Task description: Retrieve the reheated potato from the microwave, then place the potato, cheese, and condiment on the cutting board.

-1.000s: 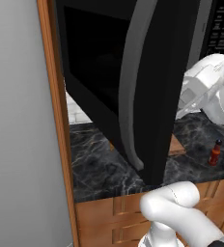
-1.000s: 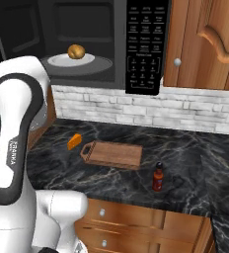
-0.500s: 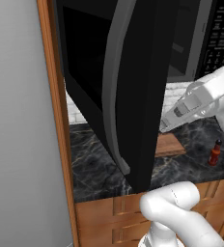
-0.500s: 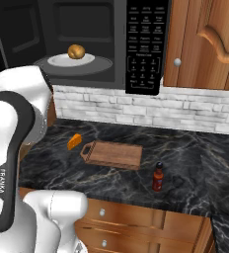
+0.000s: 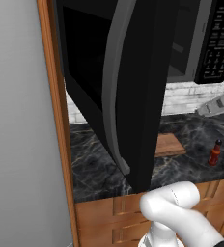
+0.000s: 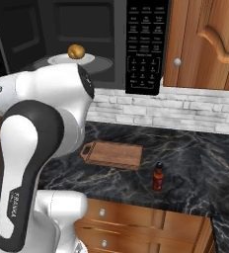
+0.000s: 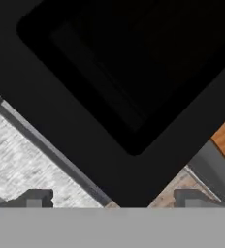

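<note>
Hand (image 7: pixel 112 199) first: its two dark tips stand far apart at the bottom corners of the hand view, wide open, with nothing between them. It faces the black inner side of the open door (image 5: pixel 138 96) of the microwave (image 6: pixel 143 49). That door is the closest hazard, I judge. It hangs well out over the bench (image 6: pixel 205 163), and a careless swing toward the cavity could clip its edge, push it farther round, or knock it back toward shut across the opening.

Below the cavity, the cutting board (image 6: pixel 114 154) lies flat on the bench with its handle toward the arm. The condiment (image 6: pixel 158 177) stands upright just beside the board's far corner, apart from it. The bottle is slim and tall for its foot, so a low pass of the forearm would probably tip it and send it rolling along the stone.

Farthest off, the potato (image 6: pixel 76 51) sits on a pale plate (image 6: pixel 94 60) inside the microwave, near the plate's middle. It is round and likely smooth, so jaws closing off-centre could squeeze it out sideways, off the plate or deeper into the cavity. A reach that comes in too low could also catch the plate rim and drag the plate forward with the potato on it.
</note>
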